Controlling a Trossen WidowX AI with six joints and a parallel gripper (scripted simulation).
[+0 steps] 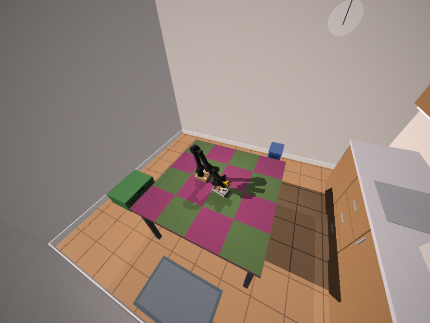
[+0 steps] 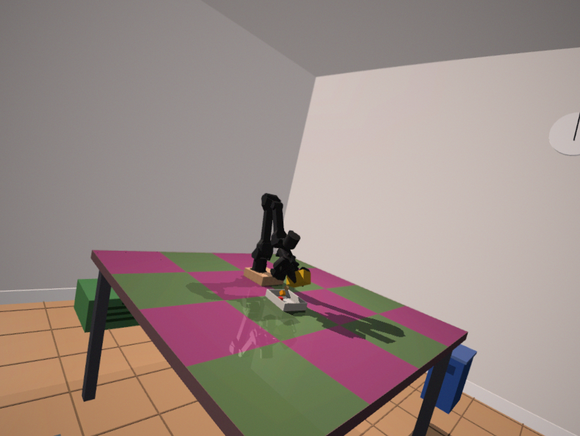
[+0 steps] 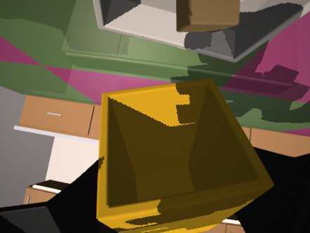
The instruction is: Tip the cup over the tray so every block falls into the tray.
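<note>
Clamped on the yellow square-mouthed cup [image 1: 226,184] [image 2: 300,278] [image 3: 158,147], the black two-fingered gripper [image 1: 223,181] [image 2: 291,276] [image 3: 160,143] holds it tipped beside and above the shallow light-grey tray [image 1: 219,193] [image 2: 295,307] [image 3: 168,44], presumably so its mouth pours inward. No block shows inside the cup. A small red block [image 1: 218,189] [image 2: 280,297] and a small orange block [image 2: 282,292] appear within the tray's outline; the wrist view has a brown-looking block [image 3: 210,15], its contact unclear. Pouring looks nearly finished; keeping the grip firm should stop the cup dropping into the tray.
</note>
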